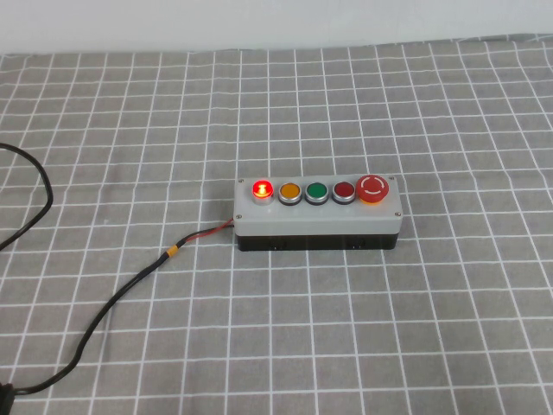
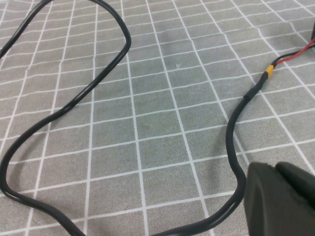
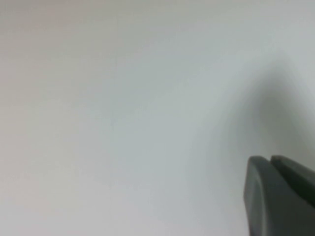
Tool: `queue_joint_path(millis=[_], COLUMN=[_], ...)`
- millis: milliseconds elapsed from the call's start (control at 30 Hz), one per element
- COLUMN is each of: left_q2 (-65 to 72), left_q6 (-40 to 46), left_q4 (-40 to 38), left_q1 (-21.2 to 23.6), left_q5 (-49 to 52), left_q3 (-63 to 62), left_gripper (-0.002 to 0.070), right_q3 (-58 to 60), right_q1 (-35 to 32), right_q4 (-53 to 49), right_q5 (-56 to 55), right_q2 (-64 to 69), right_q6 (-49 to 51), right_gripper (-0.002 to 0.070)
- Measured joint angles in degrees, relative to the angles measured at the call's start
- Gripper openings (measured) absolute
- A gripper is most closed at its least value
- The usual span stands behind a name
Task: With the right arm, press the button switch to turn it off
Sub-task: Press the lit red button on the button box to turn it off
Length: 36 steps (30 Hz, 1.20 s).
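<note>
Over cable (image 2: 230, 129) hangs left gripper (image 2: 274, 169); right gripper (image 3: 271, 162) faces white (button (image 1: 261, 189) lit).

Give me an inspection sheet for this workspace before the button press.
Surface: grey grid cloth, flat.
Job's things: button box, five buttons in a row; leftmost button lit red.
Clutter: nothing seen.
Grippers: left gripper low over the cable, jaws shut; right gripper faces a blank pale surface, jaws shut; neither shows in the high view.
Cables: black cable runs from the box's left end, looping across the cloth.
Surroundings: white wall behind.
</note>
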Motion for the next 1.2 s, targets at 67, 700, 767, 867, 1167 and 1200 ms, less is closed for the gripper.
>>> queue_joint_path(millis=[67, 700, 767, 867, 1167, 1200], left_q2=[0.0, 0.0, 0.0, 0.0, 0.0, 0.0], left_q6=[0.0, 0.0, 0.0, 0.0, 0.0, 0.0], left_q4=[0.0, 0.4, 0.4, 0.4, 0.4, 0.4], left_q1=[0.0, 0.0, 0.0, 0.0, 0.0, 0.0], left_q5=[0.0, 0.0, 0.0, 0.0, 0.0, 0.0], left_q3=[0.0, 0.0, 0.0, 0.0, 0.0, 0.0], left_gripper=[-0.0003, -0.0003, -0.0003, -0.0003, -0.0003, -0.0003], right_q3=[-4.2, -52.1, -55.4, -58.4, -62.2, -62.4], right_q1=[0.0, 0.0, 0.0, 0.0, 3.9, 4.9], right_q4=[0.0, 17.9, 28.2, 45.9, 61.0, 60.6], right_q5=[2.5, 76.5, 82.0, 87.5, 90.0, 89.3], right_q2=[0.0, 36.4, 42.9, 50.9, 67.6, 68.6], right_q6=[2.6, -2.8, -15.8, -34.2, -47.2, -47.2], right_gripper=[-0.0016, -0.0016, -0.0016, -0.0016, -0.0016, -0.0016])
